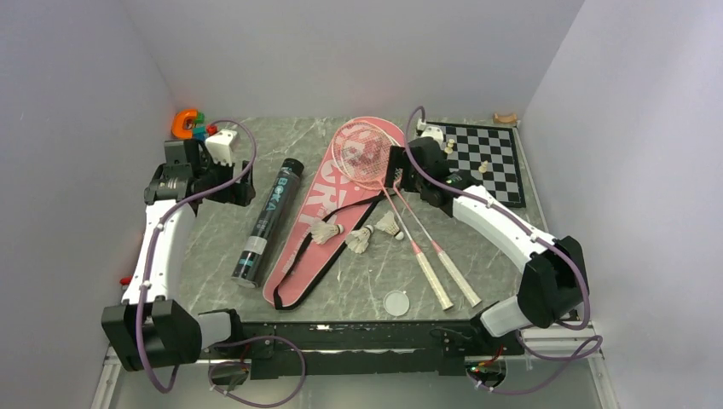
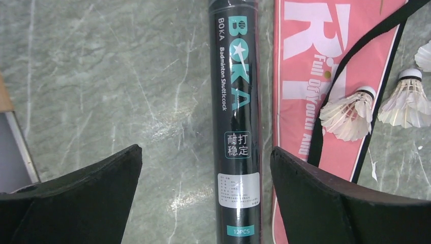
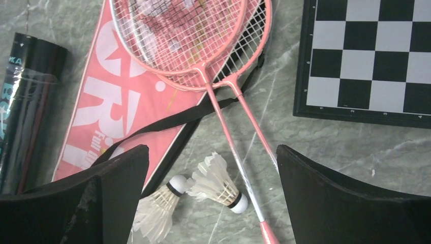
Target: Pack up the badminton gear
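A long black tube (image 1: 268, 221) lies left of the pink "SPORT" bag (image 1: 328, 209), whose black strap trails over it. Two pink rackets (image 1: 367, 153) rest with heads on the bag's top end and handles (image 1: 443, 277) pointing toward the near edge. Three white shuttlecocks (image 1: 326, 232) (image 1: 361, 239) (image 1: 390, 225) lie on and beside the bag. My left gripper (image 1: 243, 189) hangs open to the left of the tube's far half (image 2: 235, 101), nothing between its fingers (image 2: 206, 151). Beside the racket heads, my right gripper (image 1: 396, 170) also stands open, over two shuttlecocks (image 3: 218, 180) and the racket shafts (image 3: 239, 152).
A black-and-white chessboard (image 1: 486, 158) with a few pale pieces sits at the back right, close to the right gripper. An orange and teal toy (image 1: 189, 123) stands in the back left corner. A small clear round lid (image 1: 396, 302) lies near the front edge. Walls close in on three sides.
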Controlling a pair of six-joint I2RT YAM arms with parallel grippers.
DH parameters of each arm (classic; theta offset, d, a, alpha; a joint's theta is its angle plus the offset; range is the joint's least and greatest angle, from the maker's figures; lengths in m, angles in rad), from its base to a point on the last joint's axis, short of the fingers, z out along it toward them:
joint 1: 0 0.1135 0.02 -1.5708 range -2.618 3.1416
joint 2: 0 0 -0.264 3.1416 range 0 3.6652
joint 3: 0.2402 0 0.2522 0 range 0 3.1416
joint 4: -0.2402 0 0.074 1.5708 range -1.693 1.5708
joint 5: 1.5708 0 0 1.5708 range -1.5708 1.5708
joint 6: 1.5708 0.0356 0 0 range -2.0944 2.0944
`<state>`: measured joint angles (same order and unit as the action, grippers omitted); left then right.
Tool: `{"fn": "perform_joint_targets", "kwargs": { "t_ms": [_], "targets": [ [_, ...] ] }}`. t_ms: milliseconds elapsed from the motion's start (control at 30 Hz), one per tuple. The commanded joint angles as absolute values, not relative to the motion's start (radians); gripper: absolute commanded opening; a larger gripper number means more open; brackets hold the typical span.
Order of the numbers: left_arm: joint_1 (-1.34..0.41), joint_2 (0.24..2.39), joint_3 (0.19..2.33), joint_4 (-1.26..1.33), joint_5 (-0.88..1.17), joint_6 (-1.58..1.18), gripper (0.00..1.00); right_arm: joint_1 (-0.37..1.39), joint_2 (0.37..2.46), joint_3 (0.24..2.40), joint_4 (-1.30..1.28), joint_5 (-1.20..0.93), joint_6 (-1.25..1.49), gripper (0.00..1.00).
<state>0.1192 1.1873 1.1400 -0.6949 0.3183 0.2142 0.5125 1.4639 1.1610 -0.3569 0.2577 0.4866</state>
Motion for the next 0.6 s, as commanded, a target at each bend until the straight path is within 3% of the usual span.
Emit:
{"fn": "perform_joint_targets", "kwargs": {
  "t_ms": [0,567],
  "targets": [
    [0.123,1.233,1.206,-0.731,0.378,0.223,1.0,0.572,1.437,1.215,-0.388,0.388,0.474,1.0],
    [0.013,1.503,1.314,-0.766,0.476,0.197,1.0,0.648,1.345,1.101,-0.417,0.423,0.53,1.0]
  ]
}}
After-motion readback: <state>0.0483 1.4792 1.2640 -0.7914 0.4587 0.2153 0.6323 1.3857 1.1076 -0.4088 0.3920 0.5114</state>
